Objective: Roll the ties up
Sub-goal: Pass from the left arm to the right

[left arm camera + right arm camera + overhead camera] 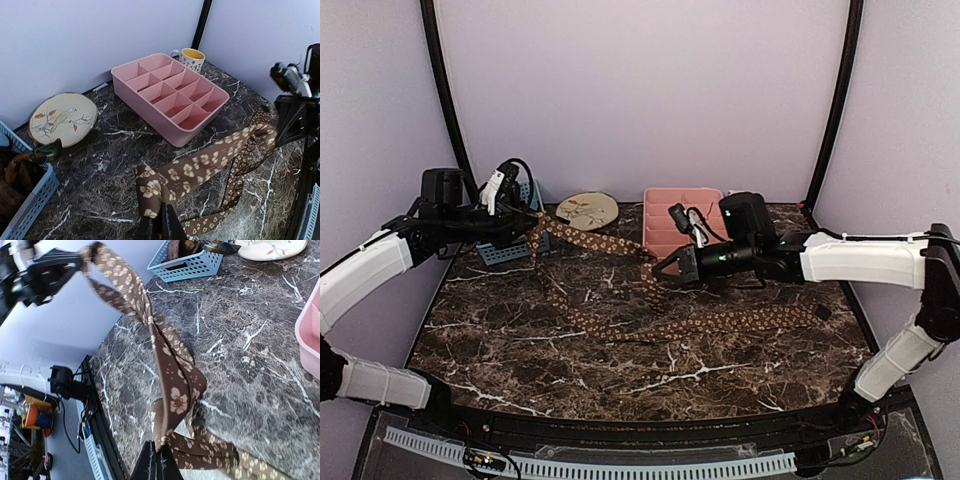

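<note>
On the far left of the dark brown marble desk (520, 350), veined in white, stands one light blue slatted plastic basket (505, 250) with dark cloth in it; how many pieces cannot be told. To its right lie one round cream plate (587, 209) painted with a bird, then one pink plastic tray (660, 200) split into ten compartments. One patterned mug (192, 59) with a yellow inside stands just to the right of the tray, by its back end. Pale lilac walls (640, 90) close the desk in on three sides, with two black poles (445, 90) rising at the far corners.

One long narrow necktie (590, 240) of dark brown fabric with a tan flower print is out on the desk. The left pincer (525, 212), near the basket, is clamped on the necktie. The right pincer (660, 268), in front of the tray, is pinched together on it too. A span hangs lifted between them. The rest lies on the marble, trailing toward the right edge.
</note>
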